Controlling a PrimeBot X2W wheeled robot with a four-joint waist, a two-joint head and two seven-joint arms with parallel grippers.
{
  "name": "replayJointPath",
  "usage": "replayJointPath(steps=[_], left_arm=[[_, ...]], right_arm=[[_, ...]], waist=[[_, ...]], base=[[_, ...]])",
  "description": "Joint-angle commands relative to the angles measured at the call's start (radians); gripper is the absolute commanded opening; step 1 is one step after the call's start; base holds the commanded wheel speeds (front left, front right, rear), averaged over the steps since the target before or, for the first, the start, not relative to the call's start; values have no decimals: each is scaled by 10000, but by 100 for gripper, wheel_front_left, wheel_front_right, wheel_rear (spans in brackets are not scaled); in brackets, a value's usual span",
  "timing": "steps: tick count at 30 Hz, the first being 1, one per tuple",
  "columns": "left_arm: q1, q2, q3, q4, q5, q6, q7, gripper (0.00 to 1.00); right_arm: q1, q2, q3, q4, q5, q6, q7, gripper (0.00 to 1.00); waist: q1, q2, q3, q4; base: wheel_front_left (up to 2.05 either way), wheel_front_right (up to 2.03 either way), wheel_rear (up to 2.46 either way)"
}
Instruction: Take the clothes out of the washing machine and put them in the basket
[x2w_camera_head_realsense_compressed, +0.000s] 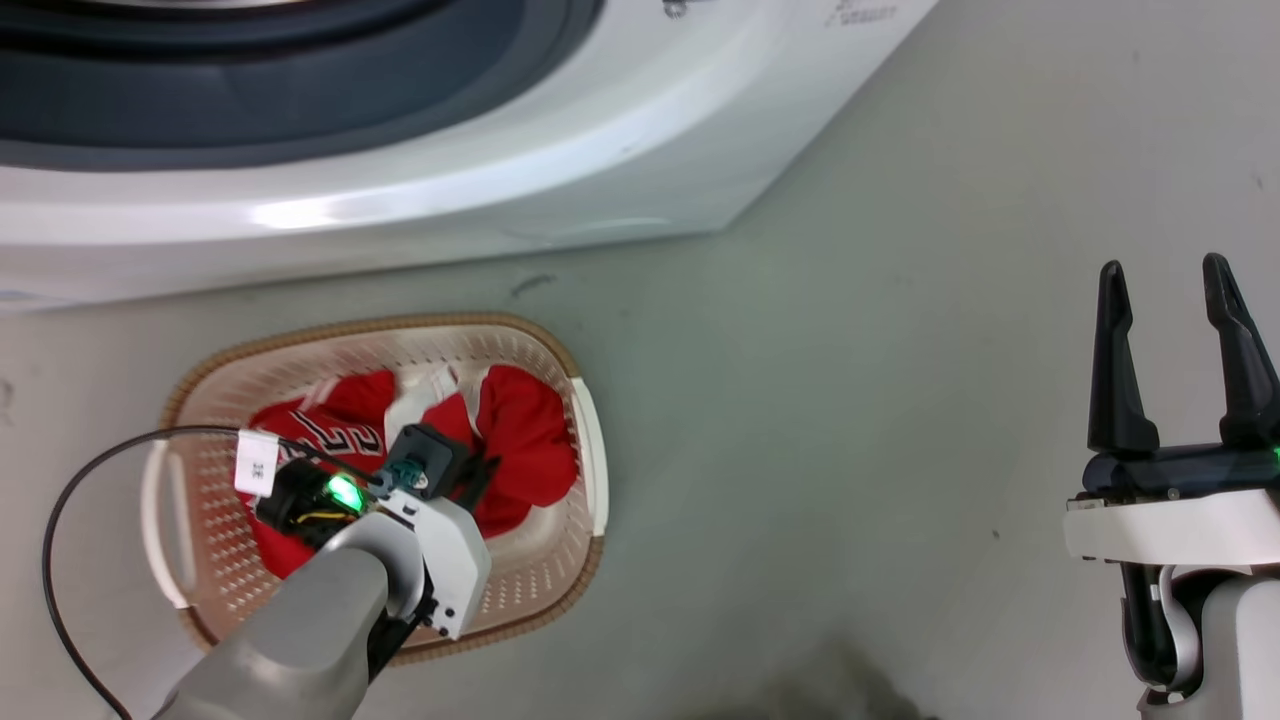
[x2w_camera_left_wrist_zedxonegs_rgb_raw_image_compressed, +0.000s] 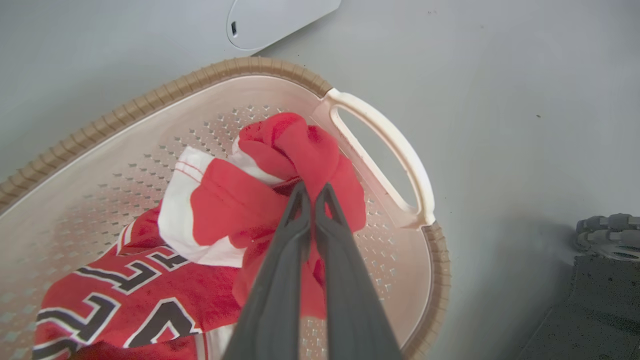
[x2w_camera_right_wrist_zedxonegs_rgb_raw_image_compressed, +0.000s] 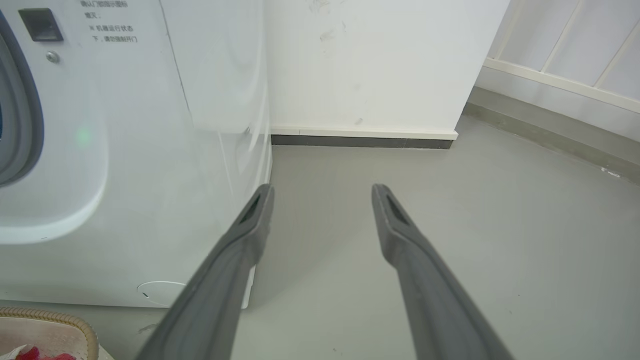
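Observation:
The cream basket (x2w_camera_head_realsense_compressed: 400, 325) with its brown rim (x2w_camera_left_wrist_zedxonegs_rgb_raw_image_compressed: 150, 97) stands on the floor in front of the white washing machine (x2w_camera_head_realsense_compressed: 500, 150). Both clothes lie inside it. The lettered red jersey (x2w_camera_left_wrist_zedxonegs_rgb_raw_image_compressed: 125, 295) is at the left end (x2w_camera_head_realsense_compressed: 320, 425). The plain red garment (x2w_camera_left_wrist_zedxonegs_rgb_raw_image_compressed: 300, 145) is bunched against the right end near the handle (x2w_camera_head_realsense_compressed: 525, 440). My left gripper (x2w_camera_left_wrist_zedxonegs_rgb_raw_image_compressed: 313, 192) reaches down into the basket and is shut on a fold of the plain red garment. My right gripper (x2w_camera_head_realsense_compressed: 1163, 263) hangs open over bare floor far to the right, with nothing between its fingers (x2w_camera_right_wrist_zedxonegs_rgb_raw_image_compressed: 324, 189).
A black cable (x2w_camera_head_realsense_compressed: 60, 520) loops from my left wrist over the basket's left side. The machine's grey door ring (x2w_camera_head_realsense_compressed: 250, 90) runs along the top of the head view. A white wall and skirting (x2w_camera_right_wrist_zedxonegs_rgb_raw_image_compressed: 365, 135) stand beyond the machine's side. Grey floor (x2w_camera_head_realsense_compressed: 850, 450) lies right of the basket.

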Motion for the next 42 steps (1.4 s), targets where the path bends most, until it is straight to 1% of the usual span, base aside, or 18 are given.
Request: replayJointPath(steps=[1,7,17,18,19,25,28,32,35,37,42], left_arm=[[-276,-86,-81,274,14,-42,-87,0],[-708,-309,-473,1070,-241,-61,-201,0],[-1234,-740,-477,2276,-1516,-66,-69,0],[-1322,-757,-414,2380,-1581,-67,-123,33],[-1380,-776,-376,2521,-1611,-67,-153,100],[-1267,-1015,-364,2832,-1833,-68,-239,100],[-1242,-1018,-301,2725,-1957,-68,-271,100],[-1222,-912,-90,2328,-2015,-68,-296,100],[-1079,-759,257,1733,-1754,-68,-289,100],[-976,-666,656,1216,-1517,-66,-281,100],[-476,-417,1993,-146,-782,85,-283,100]], right_arm=[[-176,4,29,-74,9,-7,-18,100],[-271,3,149,-155,137,-7,-20,100],[-417,3,304,-223,458,-7,-20,100],[-426,3,320,-221,453,-7,-20,100],[-443,3,341,-211,443,-7,-20,100],[-516,3,297,-131,373,-7,-20,100],[-503,3,258,-98,354,-7,-20,100],[-535,1,214,54,258,-7,-20,100],[-485,1,103,210,174,-8,-18,100],[-359,0,29,290,87,-7,-20,100],[-169,0,-271,563,-69,-7,-20,100]], waist=[[-2,0,624,-364],[-2,0,1166,-537],[-2,0,1637,-626],[-2,0,1643,-627],[-2,0,1644,-630],[-2,0,1336,-579],[-2,0,1122,-517],[-2,0,512,-366],[-2,0,-98,-171],[-2,0,-510,-7],[-2,0,-1501,481]], base=[[0,0,0],[0,0,0],[0,0,0],[0,0,0],[0,0,0],[0,0,0],[0,0,0],[0,0,0],[0,0,0],[0,0,0],[0,0,0]])
